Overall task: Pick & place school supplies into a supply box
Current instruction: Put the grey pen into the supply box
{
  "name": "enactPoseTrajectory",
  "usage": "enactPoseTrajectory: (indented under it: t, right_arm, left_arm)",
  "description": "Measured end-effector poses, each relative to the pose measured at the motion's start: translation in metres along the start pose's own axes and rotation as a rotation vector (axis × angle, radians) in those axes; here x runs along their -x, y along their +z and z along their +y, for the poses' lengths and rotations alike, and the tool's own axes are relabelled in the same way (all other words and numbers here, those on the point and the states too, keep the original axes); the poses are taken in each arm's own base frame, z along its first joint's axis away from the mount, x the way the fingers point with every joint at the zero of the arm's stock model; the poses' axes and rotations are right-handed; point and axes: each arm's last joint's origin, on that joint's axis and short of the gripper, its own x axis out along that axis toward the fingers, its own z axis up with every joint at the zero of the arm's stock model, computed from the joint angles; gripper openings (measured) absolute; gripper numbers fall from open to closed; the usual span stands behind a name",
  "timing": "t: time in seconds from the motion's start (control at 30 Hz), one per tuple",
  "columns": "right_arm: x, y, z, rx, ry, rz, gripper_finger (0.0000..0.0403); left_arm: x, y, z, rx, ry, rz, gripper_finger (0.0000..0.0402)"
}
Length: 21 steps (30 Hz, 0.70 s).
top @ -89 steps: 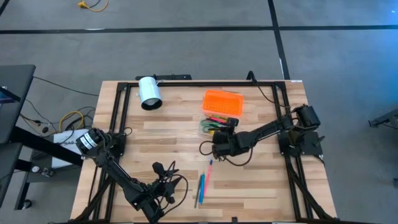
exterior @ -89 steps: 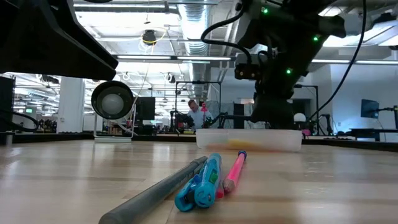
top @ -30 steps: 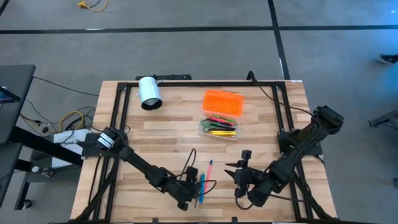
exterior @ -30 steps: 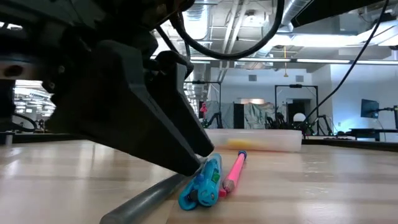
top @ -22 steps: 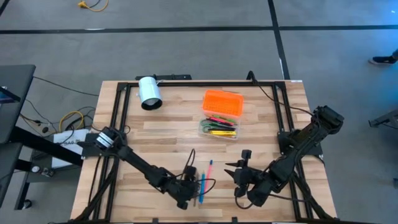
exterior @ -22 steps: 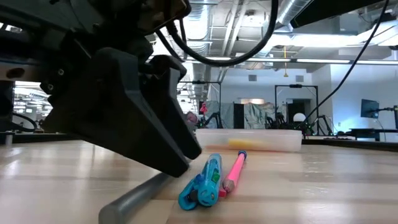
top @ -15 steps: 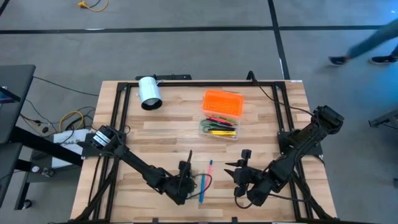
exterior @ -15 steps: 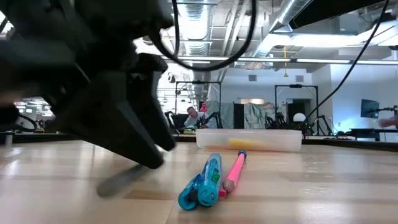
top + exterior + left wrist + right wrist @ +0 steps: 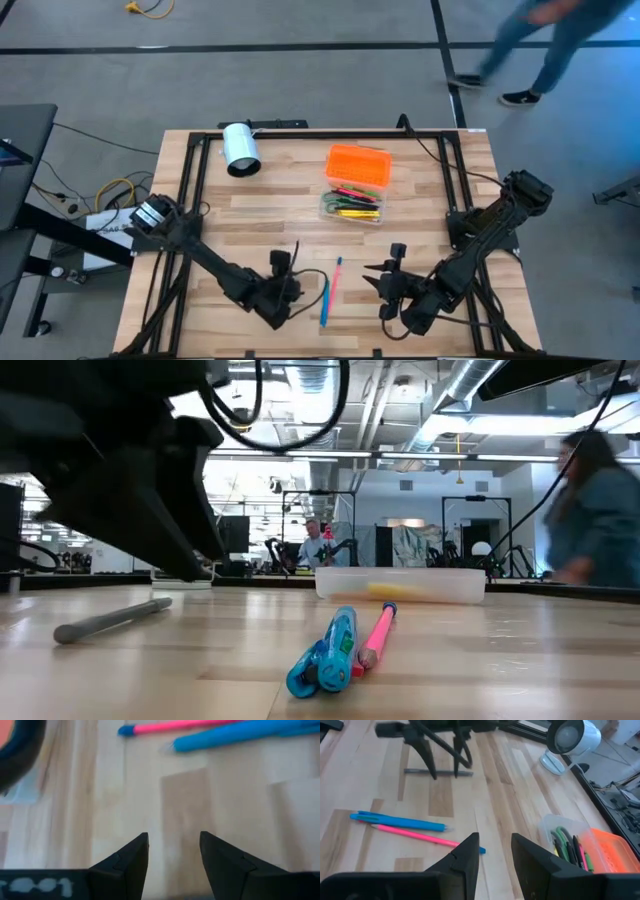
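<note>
My left gripper is open and slants down over the near middle of the table, nothing between its fingers. A grey pen lies flat on the wood just behind those fingers, on their left side. To the right of the gripper a blue pen and a pink pencil lie side by side. The supply box's clear body holds several pens, with its orange lid just beyond. My right gripper waits open, right of the pens.
A white cylinder lies at the table's far left. A black frame runs along the table's left, far and right edges. A person walks past on the floor beyond the far right corner. Bare wood lies between the pens and the box.
My left gripper has come down a little and tipped. The grey pen, which lay against the blue pen, has slid along the table to the left. The blue pen and pink pencil have stayed put. A person has walked into view beyond the table.
</note>
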Motion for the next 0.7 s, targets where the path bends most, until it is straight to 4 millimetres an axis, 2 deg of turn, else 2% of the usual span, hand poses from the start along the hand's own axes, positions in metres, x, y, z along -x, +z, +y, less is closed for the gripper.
enactPoseTrajectory:
  t: [0.17,0.3,0.5,0.7]
  right_arm:
    - [0.000,0.000,0.000,-0.019,-0.001,0.001,0.0107]
    - [0.000,0.000,0.000,-0.018,-0.002,0.002,0.0107]
    - [0.000,0.000,0.000,-0.018,-0.002,0.002,0.0107]
    - [0.000,0.000,0.000,-0.019,-0.003,0.002,0.0107]
  left_arm:
    - [0.009,0.005,-0.009,0.100,-0.047,-0.068,0.0168]
    - [0.013,-0.001,-0.014,0.173,-0.089,-0.021,0.0168]
    - [0.018,-0.007,-0.022,0.152,-0.092,-0.005,0.0168]
    - [0.012,-0.009,-0.028,0.149,-0.096,-0.008,0.0168]
